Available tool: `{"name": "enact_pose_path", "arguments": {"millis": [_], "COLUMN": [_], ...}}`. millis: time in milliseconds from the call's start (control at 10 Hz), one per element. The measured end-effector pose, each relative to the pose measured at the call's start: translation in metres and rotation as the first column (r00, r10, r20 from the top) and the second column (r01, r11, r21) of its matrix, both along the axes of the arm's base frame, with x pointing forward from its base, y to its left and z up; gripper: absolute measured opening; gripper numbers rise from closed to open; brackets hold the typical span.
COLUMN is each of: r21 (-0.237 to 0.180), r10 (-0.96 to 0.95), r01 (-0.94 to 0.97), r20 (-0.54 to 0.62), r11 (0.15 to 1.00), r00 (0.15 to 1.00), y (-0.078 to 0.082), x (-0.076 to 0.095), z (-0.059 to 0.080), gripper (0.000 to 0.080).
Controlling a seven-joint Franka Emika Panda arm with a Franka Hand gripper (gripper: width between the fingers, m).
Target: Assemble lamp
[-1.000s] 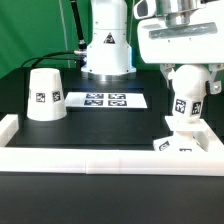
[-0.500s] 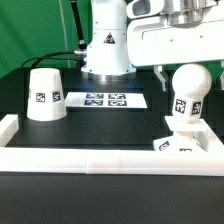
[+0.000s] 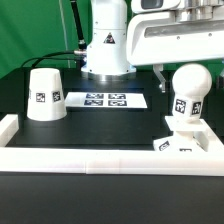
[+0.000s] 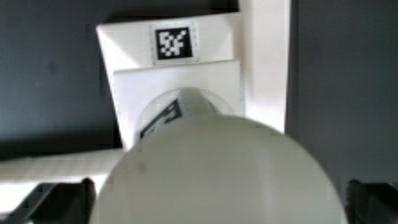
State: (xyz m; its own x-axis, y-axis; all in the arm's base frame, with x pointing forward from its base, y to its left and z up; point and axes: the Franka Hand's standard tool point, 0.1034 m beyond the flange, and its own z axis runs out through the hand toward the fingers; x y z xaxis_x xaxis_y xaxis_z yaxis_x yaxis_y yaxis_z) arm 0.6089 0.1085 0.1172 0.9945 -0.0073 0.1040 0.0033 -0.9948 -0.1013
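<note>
Bulb [image 3: 187, 92] stands on base [image 3: 183, 143]; gripper [image 4: 214, 203] spread wide above it, holding nothing; I judge gripping the bulb again to turn it comes next.

Note the white shade [image 3: 45, 80], white bulb [image 3: 188, 80] and white base [image 3: 195, 143], each bearing black-and-white square tags [image 3: 42, 97]. Your counter [image 3: 100, 128] is black, its border rails [image 3: 100, 159] white, the backdrop [image 3: 30, 30] green.

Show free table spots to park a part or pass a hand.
Biggest bare patch: black table between the shade, the marker board, the base and the front rail. Crowded: the exterior view's right corner, where the bulb stands on the base, close to the front rail.
</note>
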Motion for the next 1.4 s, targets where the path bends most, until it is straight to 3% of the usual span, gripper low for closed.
{"name": "enact_pose_path", "arguments": {"millis": [300, 700, 1100, 1200, 1400], "r21": [-0.067, -0.131, -0.138, -0.138, -0.138], "r10": [0.316, 0.615, 0.676, 0.676, 0.675], "r01": [-0.314, -0.608, -0.669, -0.669, -0.668], "r20": [0.022, 0.012, 0.004, 0.004, 0.005], "r11": [0.947, 0.783, 0.730, 0.731, 0.731], "r00": [0.948, 0.789, 0.737, 0.737, 0.737], "y": [0.0023, 0.0026, -0.0007, -0.0009, -0.0009], "x": [0.0007, 0.0001, -0.0004, -0.0003, -0.0003], "z": [0.0009, 0.0000, -0.0017, -0.0017, -0.0017], "gripper": [0.0698, 0.0698, 0.0698, 0.0579, 0.0578]}}
